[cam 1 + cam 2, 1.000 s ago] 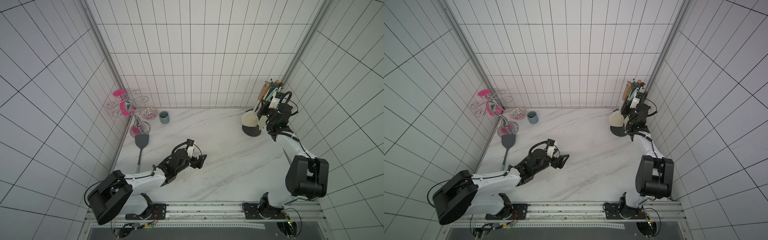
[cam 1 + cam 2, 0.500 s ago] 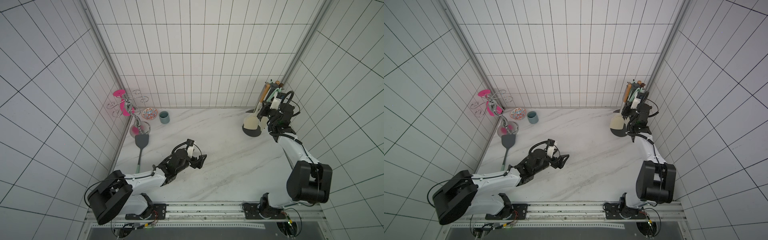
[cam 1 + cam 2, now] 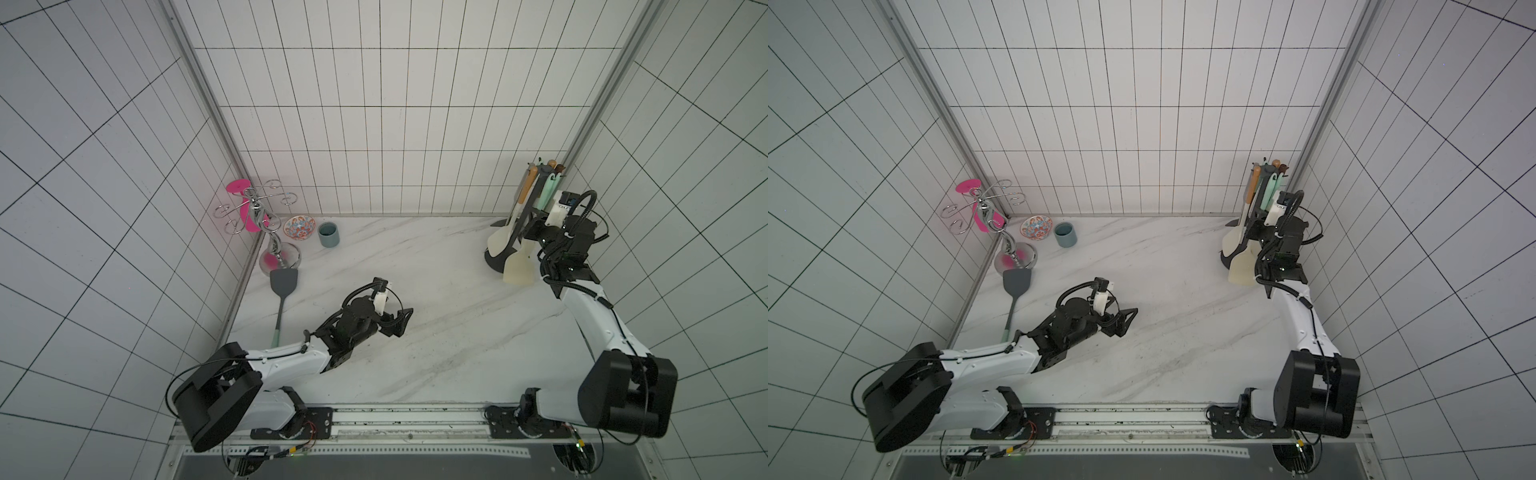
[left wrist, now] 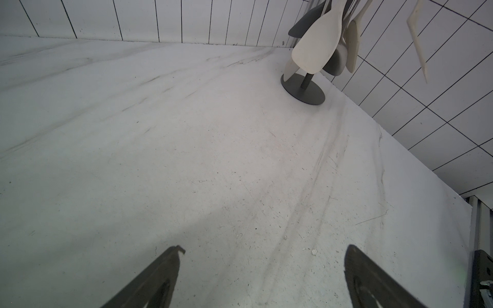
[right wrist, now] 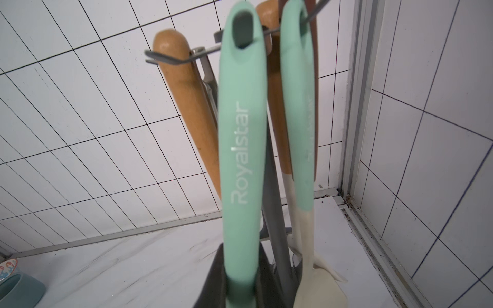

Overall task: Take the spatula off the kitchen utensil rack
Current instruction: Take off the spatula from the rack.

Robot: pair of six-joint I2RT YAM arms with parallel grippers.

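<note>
The right claw (image 5: 240, 280) is clenching the spatula (image 5: 242, 138) low on its handle, which is looking light, stiff and smooth. The left claw (image 4: 265, 249) is hanging released.

Both top views overlook the whole table (image 3: 457, 332); both wrist views face the rack (image 4: 298, 93)

On my right wrist camera the mint-green spatula (image 5: 242, 149) goes blurry low on its handle, where it drops between the right gripper's (image 5: 240, 266) fingers (image 5: 213, 274). Its blade is cut off by the frame edge. That handle hides much of the kitchen utensil rack's (image 5: 272, 186) pole. Lettering on the second mint handle (image 5: 298, 106) beside the pole is too soft to read. In both top views the fingertips at the rack are too small to separate. My left wrist camera crops the rack's hooks.
</note>
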